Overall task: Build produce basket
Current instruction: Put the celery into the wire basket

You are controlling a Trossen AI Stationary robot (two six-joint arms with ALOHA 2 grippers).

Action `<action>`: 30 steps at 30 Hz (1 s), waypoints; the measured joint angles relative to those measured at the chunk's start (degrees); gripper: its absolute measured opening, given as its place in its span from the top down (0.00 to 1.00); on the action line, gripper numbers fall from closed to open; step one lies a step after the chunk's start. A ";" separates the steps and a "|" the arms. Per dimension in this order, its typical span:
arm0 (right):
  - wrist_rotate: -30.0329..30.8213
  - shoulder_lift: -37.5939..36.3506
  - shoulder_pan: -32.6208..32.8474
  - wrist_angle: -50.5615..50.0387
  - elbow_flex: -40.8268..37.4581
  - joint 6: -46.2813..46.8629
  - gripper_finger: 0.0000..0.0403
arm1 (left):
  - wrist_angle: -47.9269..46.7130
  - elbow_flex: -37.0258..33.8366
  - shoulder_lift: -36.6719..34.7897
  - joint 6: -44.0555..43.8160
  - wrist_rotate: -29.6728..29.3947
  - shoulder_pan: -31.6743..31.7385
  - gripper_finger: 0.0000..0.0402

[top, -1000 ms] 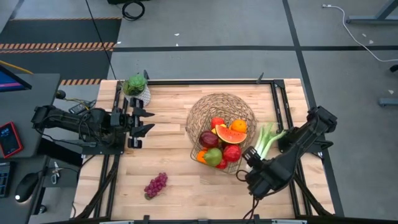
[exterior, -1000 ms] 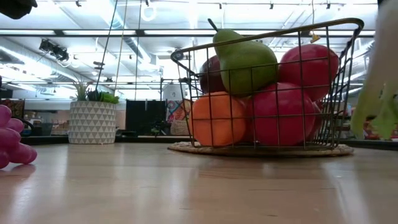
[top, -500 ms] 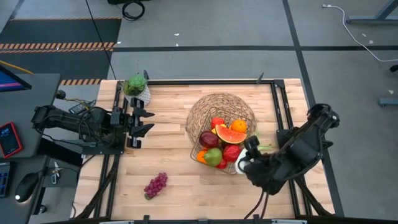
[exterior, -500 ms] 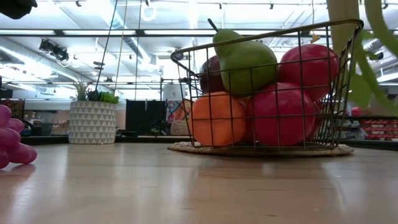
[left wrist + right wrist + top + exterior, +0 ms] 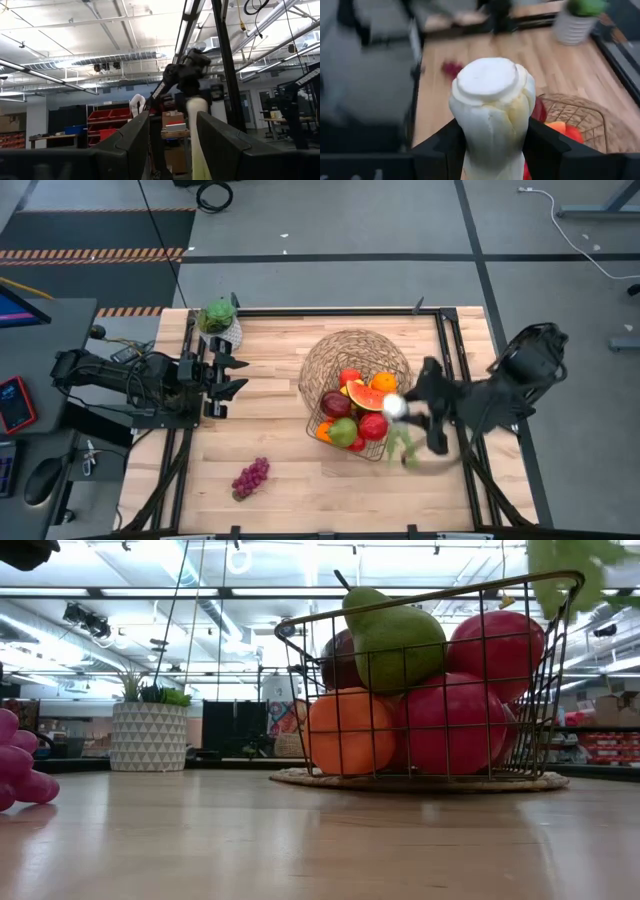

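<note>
Pale-green celery stalk [image 5: 402, 442], clenched in the right gripper [image 5: 395, 408], has swung up off the desk's right edge to the basket [image 5: 330, 360] rim (grapes [image 5: 250, 477] remain near the front edge). Left gripper [image 5: 228, 376] waits, slightly parted, at the left edge.

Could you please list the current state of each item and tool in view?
Celery stalk: lifted, gripped by right tool.
Wire basket: on table, holding fruit.
Grapes: on table, outside basket.
Left tool: idle, holding nothing, beside the potted plant.
</note>
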 joint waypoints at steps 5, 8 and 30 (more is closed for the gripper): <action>9.04 -2.49 -3.46 0.75 0.01 16.40 0.57 | 0.00 -0.02 0.00 0.00 0.00 0.00 0.57; 14.84 -2.80 -5.39 1.04 0.01 25.30 0.57 | 0.00 0.00 0.00 0.00 0.00 0.00 0.57; 9.39 3.88 -14.37 11.00 -0.06 -40.19 0.53 | -0.20 -0.02 -0.01 0.04 0.00 0.02 0.57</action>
